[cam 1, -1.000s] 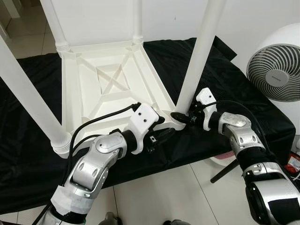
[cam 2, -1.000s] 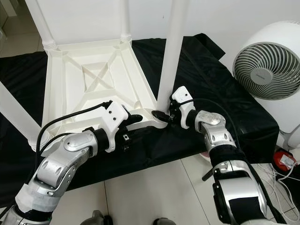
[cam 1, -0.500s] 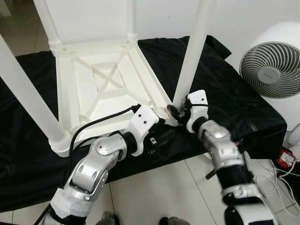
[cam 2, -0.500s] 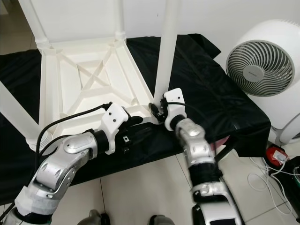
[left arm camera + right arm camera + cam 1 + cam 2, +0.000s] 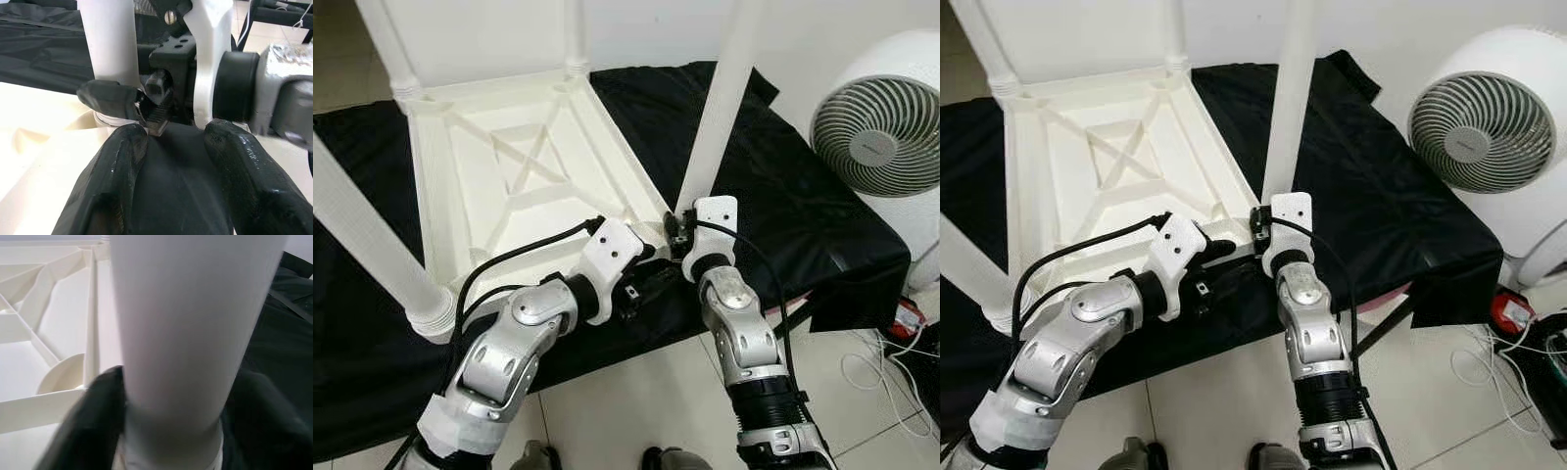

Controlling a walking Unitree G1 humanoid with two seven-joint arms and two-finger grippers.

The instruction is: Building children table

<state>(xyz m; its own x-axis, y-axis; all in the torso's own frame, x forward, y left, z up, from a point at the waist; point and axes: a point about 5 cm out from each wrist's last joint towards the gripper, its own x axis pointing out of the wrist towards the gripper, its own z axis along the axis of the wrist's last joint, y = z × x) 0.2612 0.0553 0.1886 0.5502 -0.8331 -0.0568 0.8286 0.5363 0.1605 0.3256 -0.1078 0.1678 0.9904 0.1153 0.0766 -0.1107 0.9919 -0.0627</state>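
Across the middle of the left eye view the white children's table (image 5: 519, 186) lay upside down on a black cloth (image 5: 783, 196), underside up, probably so its legs could be set into the corner sockets from above. Near the frame's centre, the right gripper (image 5: 677, 227) closed its two black fingers (image 5: 93, 421) around the base of the near right leg (image 5: 720, 108), seemingly to seat or turn it in its socket. Its forearm rose almost straight up from the bottom edge, wrist bent toward the leg. Just left of it, the left gripper (image 5: 651, 279) rested at the table's near edge, fingers (image 5: 110, 196) parted and holding nothing, likely steadying the frame; that elbow was bent at lower left. A white fan (image 5: 876, 142) stood at the upper right.
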